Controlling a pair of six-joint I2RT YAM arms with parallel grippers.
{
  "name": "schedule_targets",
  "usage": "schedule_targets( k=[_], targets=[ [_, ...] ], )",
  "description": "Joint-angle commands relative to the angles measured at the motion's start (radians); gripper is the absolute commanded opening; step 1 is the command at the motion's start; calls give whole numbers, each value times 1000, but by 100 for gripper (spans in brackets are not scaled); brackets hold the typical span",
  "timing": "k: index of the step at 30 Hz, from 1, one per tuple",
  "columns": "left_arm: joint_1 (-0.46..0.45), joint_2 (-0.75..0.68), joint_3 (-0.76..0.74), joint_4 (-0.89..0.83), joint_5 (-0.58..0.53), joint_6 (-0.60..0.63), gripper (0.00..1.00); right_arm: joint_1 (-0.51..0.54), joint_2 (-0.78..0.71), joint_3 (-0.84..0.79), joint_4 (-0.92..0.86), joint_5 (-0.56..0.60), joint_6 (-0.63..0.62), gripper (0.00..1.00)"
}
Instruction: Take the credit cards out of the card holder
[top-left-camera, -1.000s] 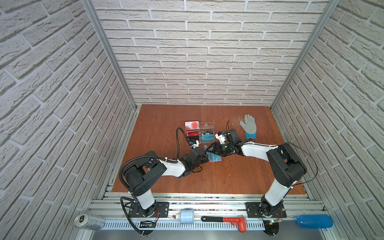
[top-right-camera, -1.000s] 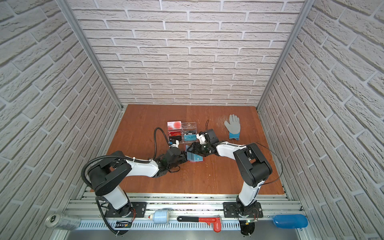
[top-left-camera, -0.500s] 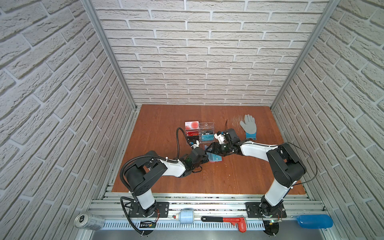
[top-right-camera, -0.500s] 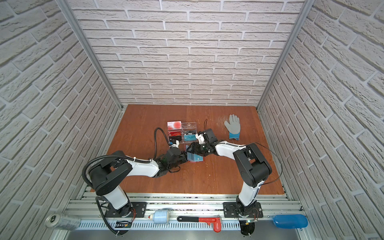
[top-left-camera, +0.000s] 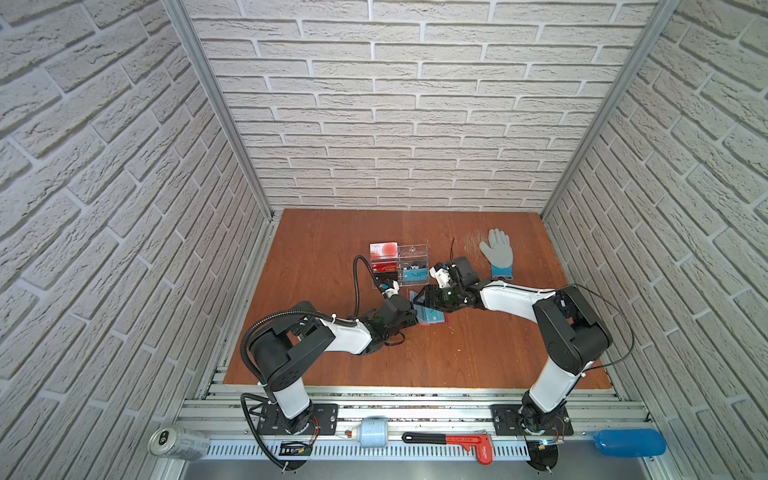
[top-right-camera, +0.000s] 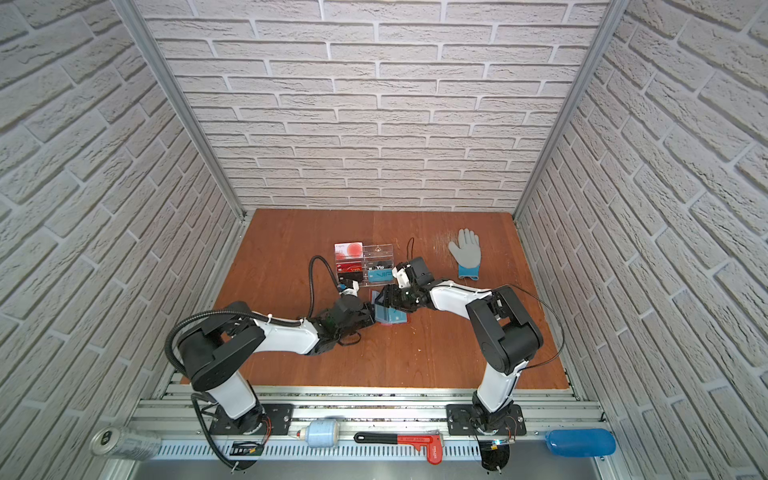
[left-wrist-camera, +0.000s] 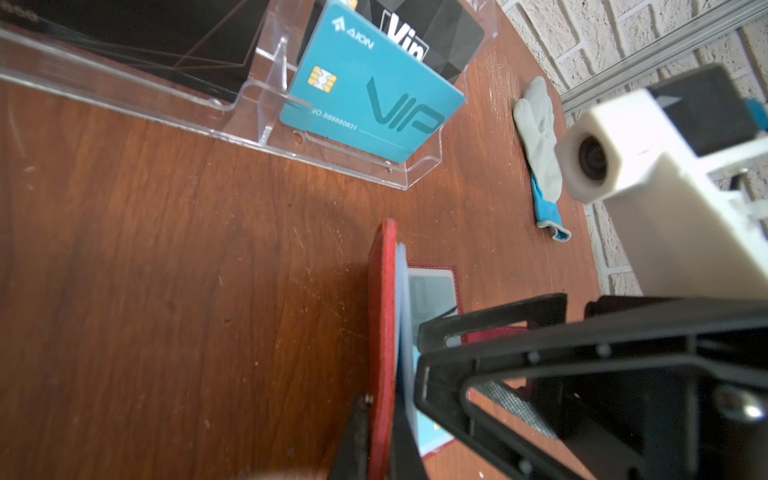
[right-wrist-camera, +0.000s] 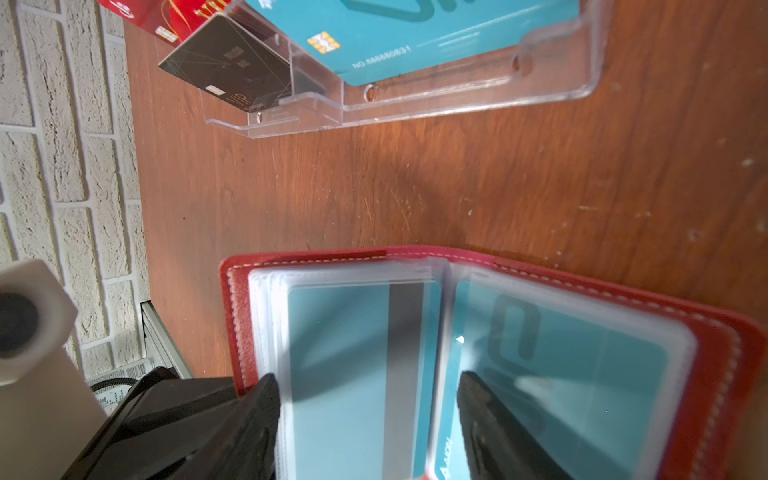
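The red card holder (top-left-camera: 432, 318) (top-right-camera: 392, 319) lies open at the middle of the table. One cover (left-wrist-camera: 382, 316) stands upright, and my left gripper (left-wrist-camera: 380, 419) (top-left-camera: 412, 311) is shut on it. The clear sleeves show pale blue credit cards: one with a dark stripe (right-wrist-camera: 353, 353), and a teal one (right-wrist-camera: 573, 365) on the flat half. My right gripper (right-wrist-camera: 370, 395) (top-left-camera: 428, 298) is open. Its fingers straddle the striped card's leaf, one finger (right-wrist-camera: 262, 407) at the sleeves' outer edge and the other by the fold.
A clear acrylic stand (top-left-camera: 411, 254) (left-wrist-camera: 266, 137) (right-wrist-camera: 457, 99) holding VIP cards sits just behind the holder. A grey glove (top-left-camera: 496, 251) (top-right-camera: 467, 251) with a blue cuff lies at the back right. A can, a wrench and a blue bottle lie along the front rail.
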Motion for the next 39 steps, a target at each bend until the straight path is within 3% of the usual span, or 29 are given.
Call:
schedule_targets(
  k=[1,39],
  targets=[
    [-5,10,21,53,-3,-3,0,12,-20,10,39,-6,-5,69],
    [-7,-1,-13,66,-11,-13,0,-17,-4,35,-37,47,-28,65]
  ],
)
